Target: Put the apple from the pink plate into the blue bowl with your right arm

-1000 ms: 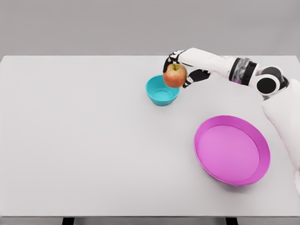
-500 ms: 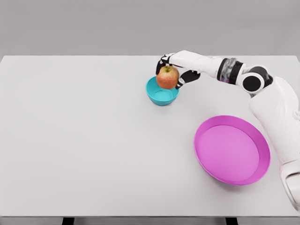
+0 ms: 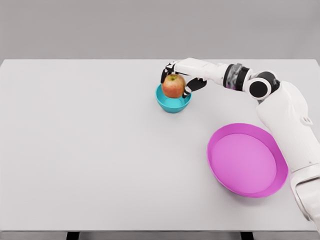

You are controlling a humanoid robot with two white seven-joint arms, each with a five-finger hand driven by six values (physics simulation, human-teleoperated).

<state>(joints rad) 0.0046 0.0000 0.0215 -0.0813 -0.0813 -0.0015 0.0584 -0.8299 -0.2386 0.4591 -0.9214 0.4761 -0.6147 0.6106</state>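
A red-and-yellow apple (image 3: 173,86) hangs just above the blue bowl (image 3: 173,102), over its middle. My right hand (image 3: 176,80) is shut on the apple, fingers curled around its top and sides. The right arm (image 3: 250,86) reaches in from the right edge across the back of the table. The pink plate (image 3: 247,159) lies at the front right with nothing on it. The left arm does not show.
The bowl and plate stand on a wide white table (image 3: 90,150). A grey wall rises behind the table's far edge.
My right hand has carried the apple leftward and slightly down, from beside the bowl's right rim to directly over the bowl.
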